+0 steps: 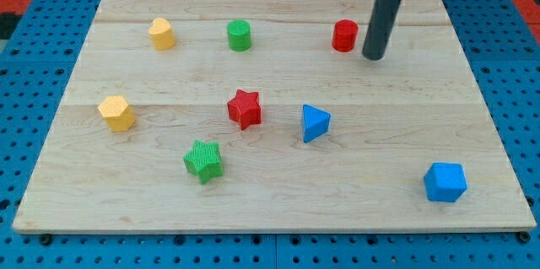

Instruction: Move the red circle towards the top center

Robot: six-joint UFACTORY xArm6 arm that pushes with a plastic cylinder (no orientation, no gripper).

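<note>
The red circle (344, 35) is a short red cylinder standing near the view's top, right of centre, on the wooden board (270, 193). My tip (374, 56) is the lower end of a dark rod coming down from the view's top. It sits just to the right of the red circle and slightly lower in the view, with a narrow gap between them; I cannot tell if they touch.
A green circle (240, 34) and a yellow block (162, 34) stand along the top. A yellow block (116, 113), a red star (245, 108), a blue triangle (315, 122), a green star (203, 161) and a blue cube (445, 182) lie lower down.
</note>
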